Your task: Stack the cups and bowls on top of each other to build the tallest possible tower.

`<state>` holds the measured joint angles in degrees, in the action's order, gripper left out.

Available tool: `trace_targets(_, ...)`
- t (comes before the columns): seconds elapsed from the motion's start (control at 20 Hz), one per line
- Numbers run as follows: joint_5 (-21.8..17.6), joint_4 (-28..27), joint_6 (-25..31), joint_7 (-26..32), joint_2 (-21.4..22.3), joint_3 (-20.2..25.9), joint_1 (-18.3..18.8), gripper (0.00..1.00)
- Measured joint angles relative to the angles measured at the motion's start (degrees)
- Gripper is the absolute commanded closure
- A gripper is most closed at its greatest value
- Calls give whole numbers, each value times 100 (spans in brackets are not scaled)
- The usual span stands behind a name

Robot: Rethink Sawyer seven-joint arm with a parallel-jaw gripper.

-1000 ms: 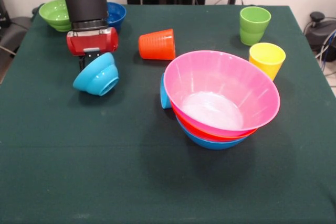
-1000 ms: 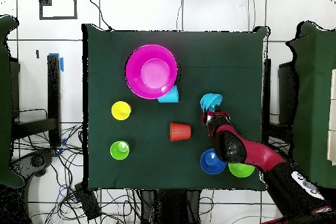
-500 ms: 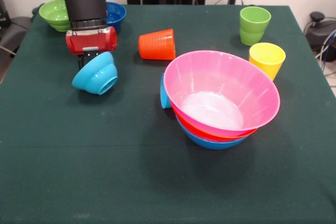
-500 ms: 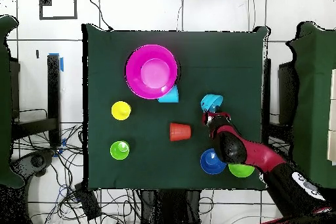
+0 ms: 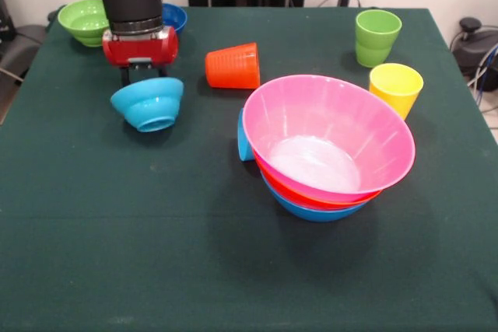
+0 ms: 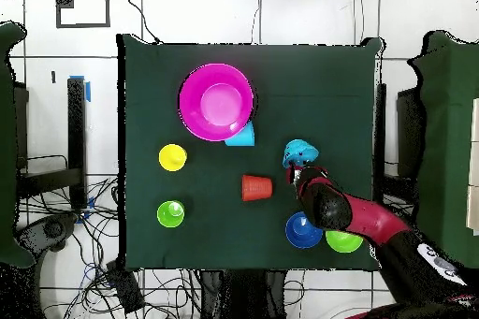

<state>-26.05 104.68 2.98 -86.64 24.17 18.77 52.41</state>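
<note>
My gripper (image 5: pixel 142 80) is shut on the rim of the small light blue bowl (image 5: pixel 148 103), which hangs nearly upright just over the table's left side; in the overhead view the gripper (image 6: pixel 301 167) and bowl (image 6: pixel 299 152) are at the right. The tower (image 5: pixel 327 145), pink bowl over orange over blue, stands at the centre right, and in the overhead view (image 6: pixel 217 100). A light blue cup (image 5: pixel 244 138) lies against its left side. The orange cup (image 5: pixel 233 66) lies on its side. The green cup (image 5: pixel 377 36) and yellow cup (image 5: pixel 395 87) stand upright.
The small green bowl (image 5: pixel 84 21) and small dark blue bowl (image 5: pixel 173 16) sit at the far left corner, behind my arm. Cables and a chair (image 5: pixel 478 44) lie beyond the table's right edge.
My wrist has turned and shifted slightly toward the table's far edge; the light blue bowl has swung from lying tilted on its side to nearly upright. Nothing else has moved.
</note>
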Motion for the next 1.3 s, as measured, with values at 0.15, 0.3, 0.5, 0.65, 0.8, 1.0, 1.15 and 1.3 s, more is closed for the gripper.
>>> trace_targets(0.15,245,2,778,0,262,-66,-149,0)
trace_targets(0.3,355,3,1316,0,472,-97,-226,0)
trace_targets(0.5,390,5,1572,0,672,-130,-246,0)
trace_targets(0.65,392,7,1572,0,754,-148,-246,0)
trace_targets(0.8,395,10,1572,0,790,-153,-246,0)
trace_targets(1.0,385,15,1474,0,801,-186,-258,0)
trace_targets(1.15,286,-23,862,0,647,-397,-338,0)
trace_targets(1.3,222,-67,242,-11,430,-574,-402,0)
